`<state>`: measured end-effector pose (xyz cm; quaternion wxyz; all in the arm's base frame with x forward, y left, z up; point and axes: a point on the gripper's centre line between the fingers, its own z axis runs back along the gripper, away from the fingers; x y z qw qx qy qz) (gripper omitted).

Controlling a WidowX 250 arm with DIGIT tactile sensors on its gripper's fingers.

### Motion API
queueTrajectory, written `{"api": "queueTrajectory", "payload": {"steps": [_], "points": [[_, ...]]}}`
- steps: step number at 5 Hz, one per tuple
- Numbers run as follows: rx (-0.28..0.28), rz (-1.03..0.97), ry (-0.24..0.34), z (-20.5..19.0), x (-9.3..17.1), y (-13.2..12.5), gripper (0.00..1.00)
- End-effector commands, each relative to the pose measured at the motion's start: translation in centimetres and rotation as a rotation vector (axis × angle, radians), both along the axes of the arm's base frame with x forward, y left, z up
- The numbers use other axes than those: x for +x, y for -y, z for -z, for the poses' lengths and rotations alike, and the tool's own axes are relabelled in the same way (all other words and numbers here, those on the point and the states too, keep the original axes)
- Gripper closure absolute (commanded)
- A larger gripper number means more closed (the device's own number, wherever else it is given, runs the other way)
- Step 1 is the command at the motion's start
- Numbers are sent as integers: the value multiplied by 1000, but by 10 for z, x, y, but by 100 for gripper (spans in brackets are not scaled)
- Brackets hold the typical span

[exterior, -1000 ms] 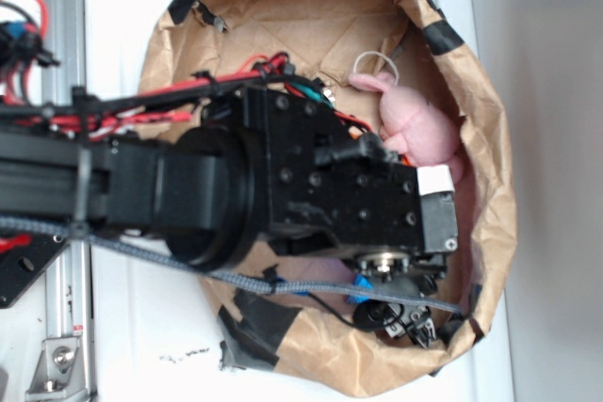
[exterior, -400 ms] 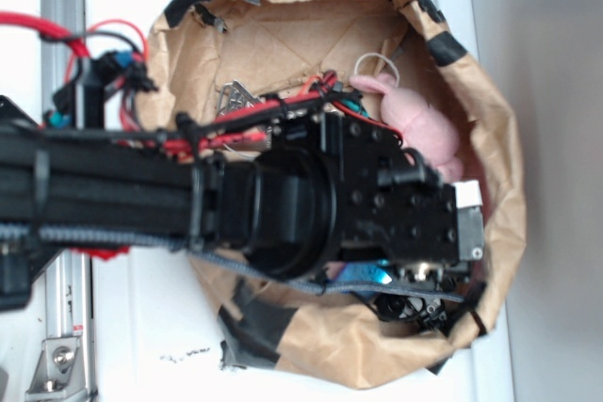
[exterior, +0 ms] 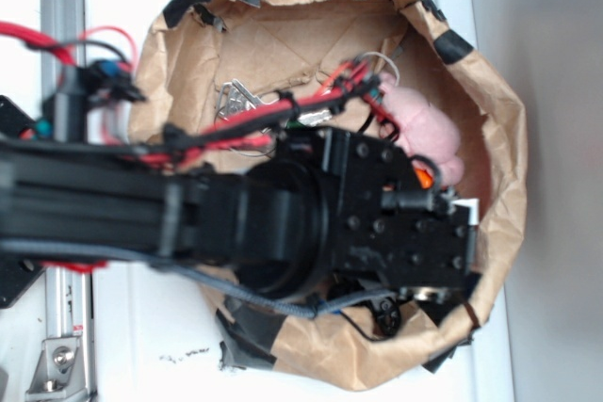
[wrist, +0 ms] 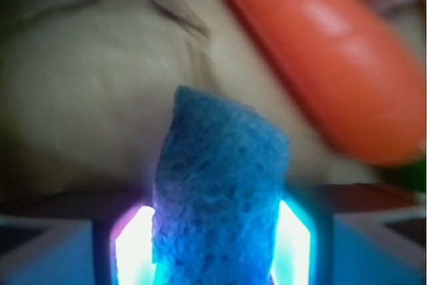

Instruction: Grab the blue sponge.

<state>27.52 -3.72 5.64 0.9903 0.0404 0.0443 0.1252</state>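
Wrist view: sponge (wrist: 220, 191) stands between my jaws, glowing pads (wrist: 292, 245) pressed against both its sides; jaws clenched on sponge, judging by contact. Carrot (wrist: 320, 51) lies at 1 o'clock of sponge, apart. Exterior view: arm (exterior: 188, 223) reaches into paper bag (exterior: 490, 91) on desk (exterior: 122, 7); sponge hidden beneath wrist. Step in hand: grasp made. Next, I reckon: straight lift, clear of bag wall. Count: one sponge, one carrot, one pink plush (exterior: 424, 129).
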Motion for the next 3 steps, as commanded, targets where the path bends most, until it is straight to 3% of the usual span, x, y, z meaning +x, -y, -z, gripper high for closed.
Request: {"api": "queueTrajectory", "payload": {"steps": [1, 2, 3], "points": [[54, 199, 289, -114, -10, -35, 100], [42, 244, 334, -131, -21, -38, 100], [19, 214, 284, -125, -26, -44, 100]]}}
